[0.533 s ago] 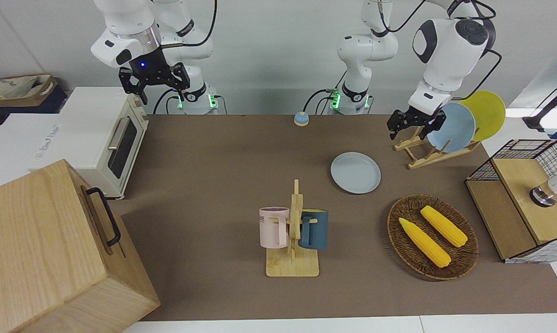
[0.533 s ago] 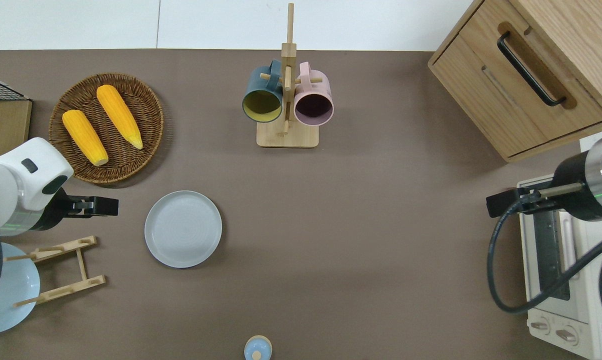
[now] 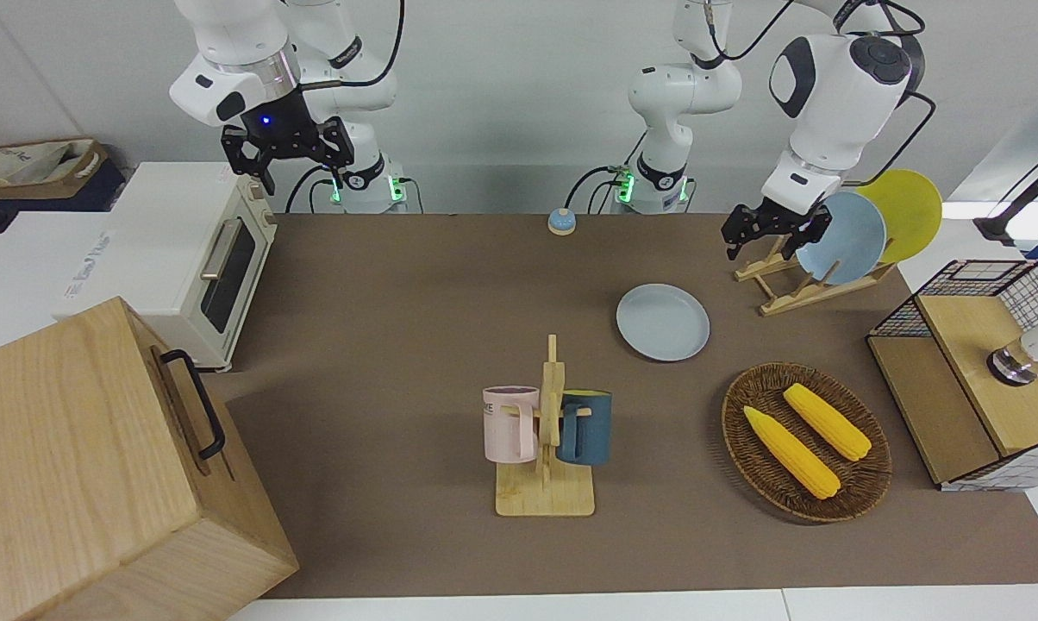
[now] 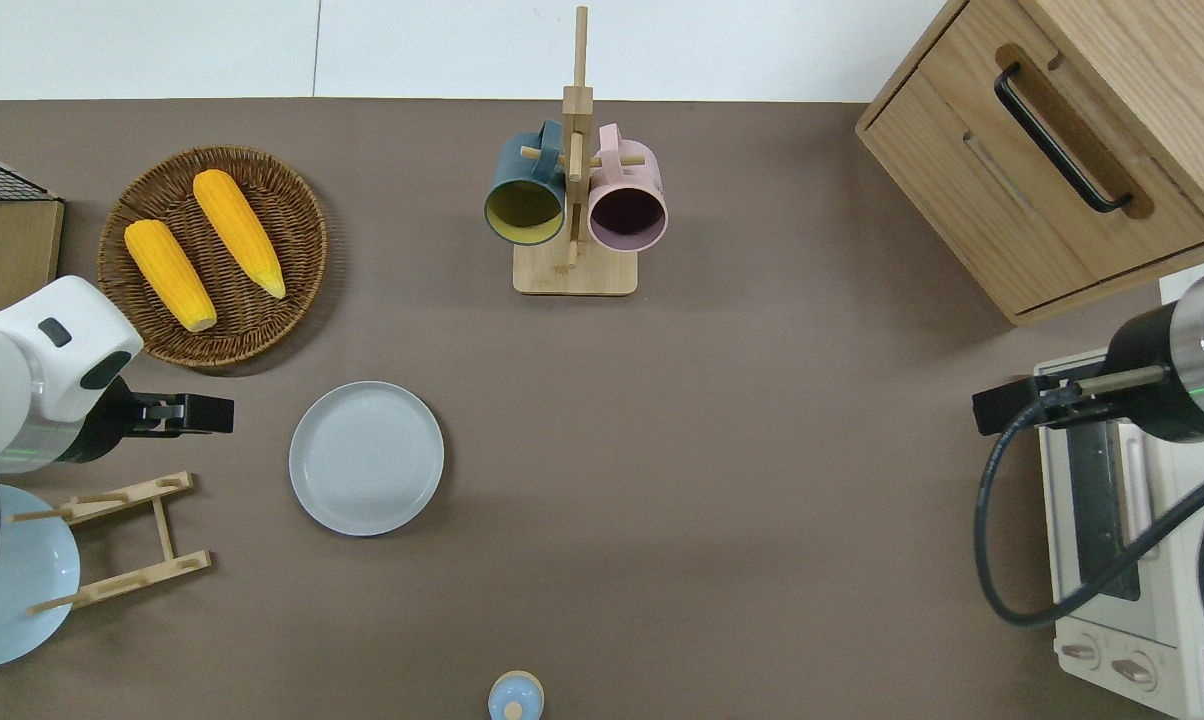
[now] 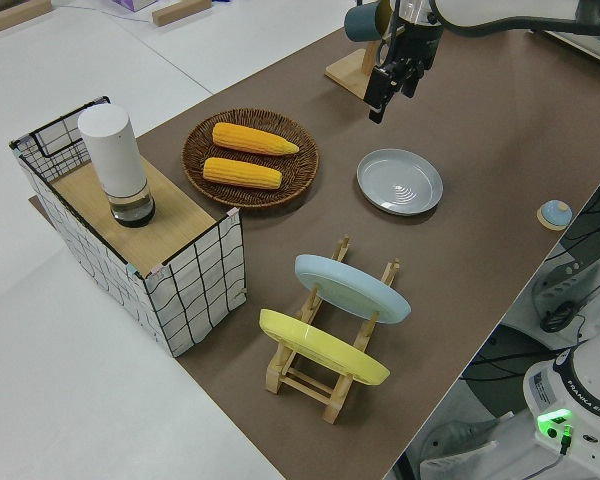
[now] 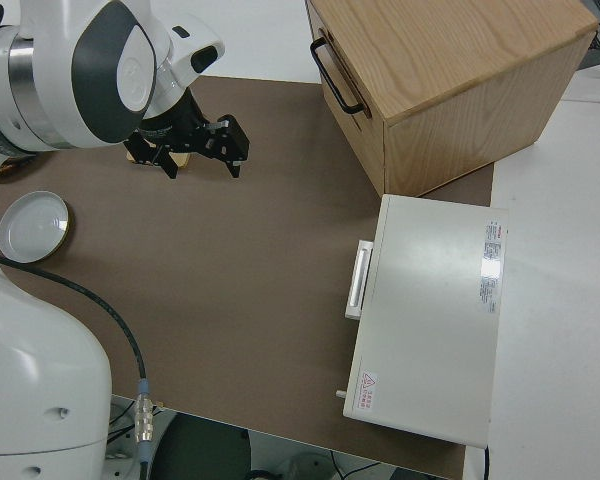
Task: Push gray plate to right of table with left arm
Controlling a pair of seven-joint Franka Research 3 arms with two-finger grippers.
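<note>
Gray plate (image 4: 366, 457) flat on the table (image 4: 722, 480), toward the left arm's end, nearer the robots than the wicker basket (image 4: 272, 300), beside the wooden plate rack (image 4: 122, 540). Left gripper (image 4: 197, 415) in the air, clear of the plate, over bare table between basket and rack; fingers apart, holding nothing. Right arm parked

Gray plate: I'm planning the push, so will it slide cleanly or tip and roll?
The gray plate lies flat on the table, so it should slide rather than roll. Its low rim gives little to push against, so the left gripper might ride over it.
</note>
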